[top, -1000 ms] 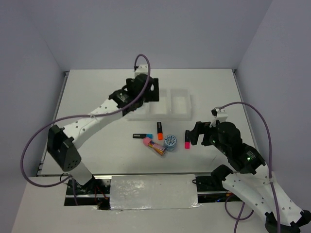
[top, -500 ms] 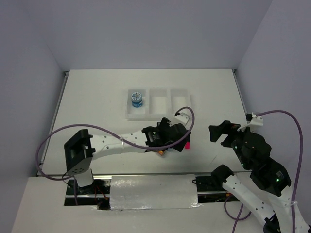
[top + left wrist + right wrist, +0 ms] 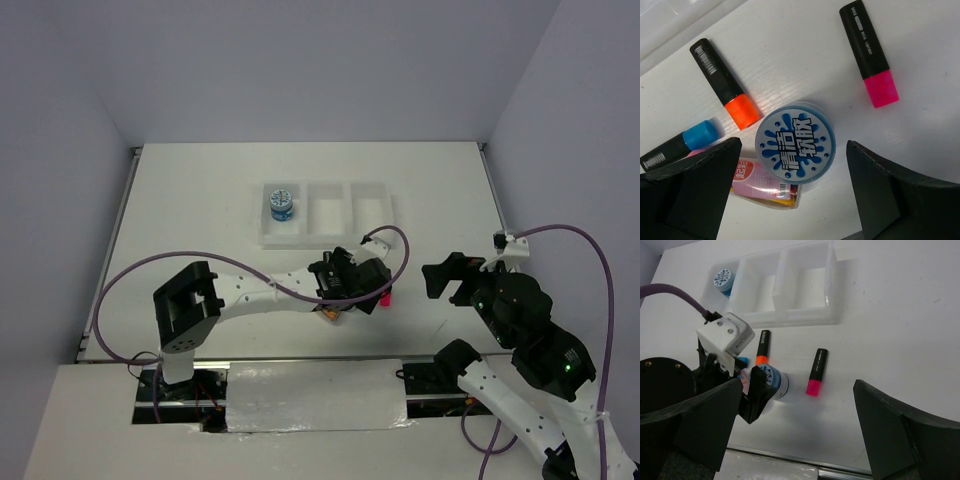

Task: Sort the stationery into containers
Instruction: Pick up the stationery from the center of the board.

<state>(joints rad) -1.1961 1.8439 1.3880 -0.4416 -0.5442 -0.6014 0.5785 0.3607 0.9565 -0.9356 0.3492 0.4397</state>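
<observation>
The white three-compartment tray [image 3: 330, 242] lies at the table's middle; one blue-white disc [image 3: 282, 203] sits in its left compartment, also seen in the right wrist view [image 3: 722, 277]. My left gripper [image 3: 794, 150] is open, low over the second disc [image 3: 795, 146], one finger on each side with gaps. Around that disc lie the orange-capped marker [image 3: 725, 85], the blue-capped marker [image 3: 680, 145], the pink-capped marker [image 3: 870, 52] and the pink-yellow bundle [image 3: 765, 182]. My right gripper [image 3: 450, 277] is open and empty, to the right of the pink marker [image 3: 815, 372].
The tray's middle and right compartments [image 3: 807, 285] hold nothing. The left arm's purple cable [image 3: 395, 245] loops just in front of the tray. The table's metal front edge [image 3: 315, 362] runs close in front of the cluster. Grey walls enclose the table.
My left arm has left one disc in the tray's left compartment and swung down over the cluster. My right arm has pulled back to the right.
</observation>
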